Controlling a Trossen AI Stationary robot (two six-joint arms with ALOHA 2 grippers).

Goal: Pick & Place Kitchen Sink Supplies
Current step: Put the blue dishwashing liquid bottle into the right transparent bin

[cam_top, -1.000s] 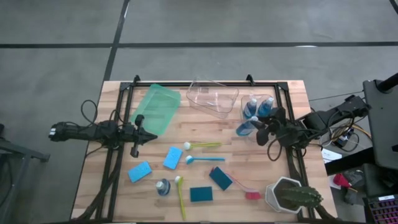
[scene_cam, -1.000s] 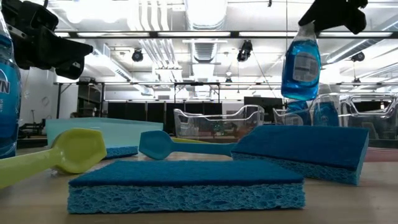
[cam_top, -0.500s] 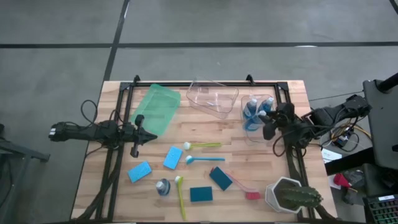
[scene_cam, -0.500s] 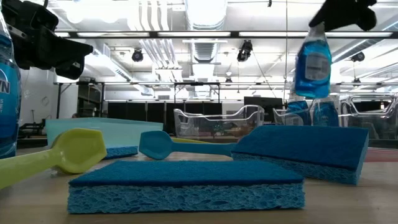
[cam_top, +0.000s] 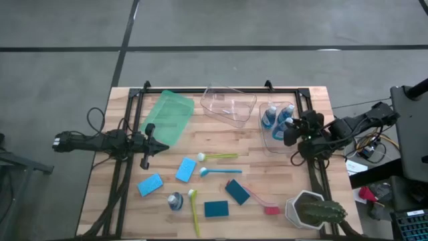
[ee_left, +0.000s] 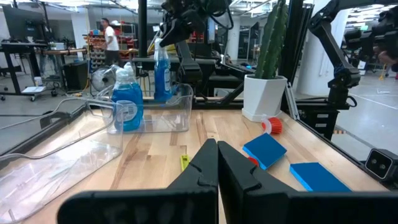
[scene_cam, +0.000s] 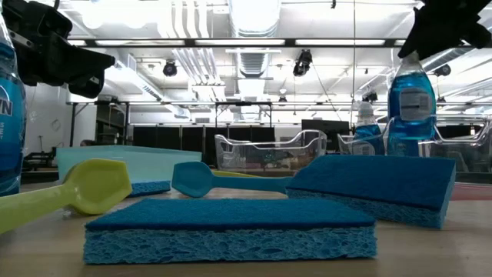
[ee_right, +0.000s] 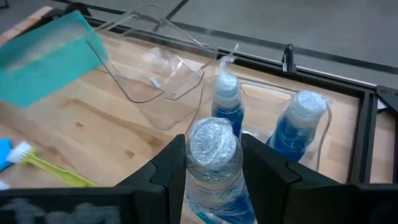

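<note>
My right gripper (ee_right: 212, 163) is shut on a small blue-liquid bottle (scene_cam: 411, 100) over the small clear bin (cam_top: 275, 138) at the table's right far side. Two like bottles (cam_top: 269, 117) (cam_top: 285, 114) stand in that bin. A further bottle (cam_top: 176, 201) stands on the table near the front. Light-blue sponges (cam_top: 150, 184) (cam_top: 186, 169), teal sponges (cam_top: 216, 209) (cam_top: 237, 192), yellow-green brushes (cam_top: 219, 156) (cam_top: 194, 213), a blue brush (cam_top: 221, 171) and a red brush (cam_top: 262, 201) lie flat on the wood. My left gripper (ee_left: 217, 167) waits shut at the left, beside the green bin. My right gripper holds the bottle just under its pale wrapped cap (ee_right: 211, 144), pinched between the two fingers (ee_right: 169, 167). The fingers come from above. The bottle hangs upright below them, its body (ee_left: 163, 70) reaching down among the bin's walls. Whether its base rests on the bin floor I cannot tell.
A green bin (cam_top: 168, 117) lies tipped at the far left. A larger clear bin (cam_top: 229, 105) sits at the far middle. A cactus in a white pot (cam_top: 311, 211) stands at the near right corner. Black frame rails (cam_top: 314, 175) run along the table's sides.
My right gripper has carried the bottle toward the table's right and far edge and then down, over the small clear bin. The bottle has come from a tilt to upright and now hangs lower, beside the two bottles standing there.
</note>
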